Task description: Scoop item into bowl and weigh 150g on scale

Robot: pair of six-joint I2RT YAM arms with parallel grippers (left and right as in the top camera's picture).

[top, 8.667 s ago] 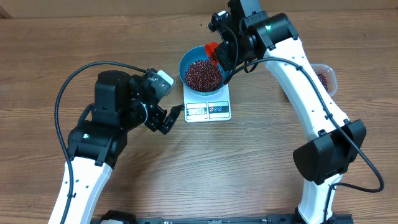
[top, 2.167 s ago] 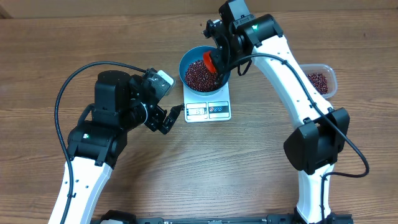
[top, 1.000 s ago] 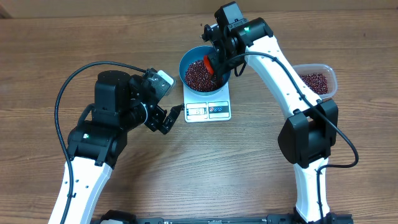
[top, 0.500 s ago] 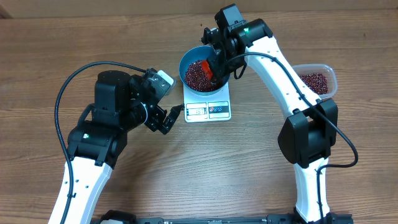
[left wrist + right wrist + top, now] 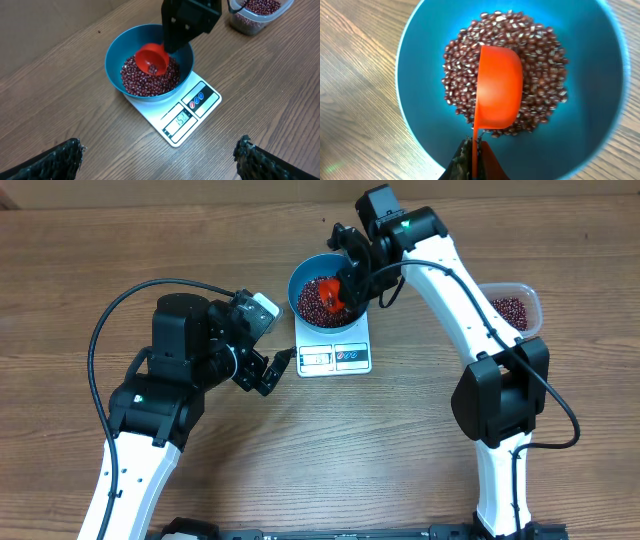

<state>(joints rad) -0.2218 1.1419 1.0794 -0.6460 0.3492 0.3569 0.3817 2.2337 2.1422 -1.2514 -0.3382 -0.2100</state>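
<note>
The blue bowl (image 5: 297, 278) stands on the white scale (image 5: 335, 358) with a heap of red-brown beans (image 5: 314, 300) in it. My right gripper (image 5: 350, 278) is shut on the handle of an orange-red scoop (image 5: 333, 298). The scoop is tipped on its side just over the heap. In the right wrist view the scoop (image 5: 499, 90) shows its smooth back over the beans (image 5: 542, 75), with the right gripper (image 5: 476, 150) at the bowl's (image 5: 420, 105) near wall. My left gripper (image 5: 276, 372) is open and empty, left of the scale. Its view shows the bowl (image 5: 112, 60), scoop (image 5: 151, 59) and scale (image 5: 195, 105).
A clear plastic tub (image 5: 514, 308) with more beans stands at the right, behind the right arm, and shows again as a tub (image 5: 257, 12) at the left wrist view's top right. The rest is bare wooden table (image 5: 380, 440).
My right wrist has turned and the scoop has tipped and sunk a little toward the heap's middle. The left arm has not moved.
</note>
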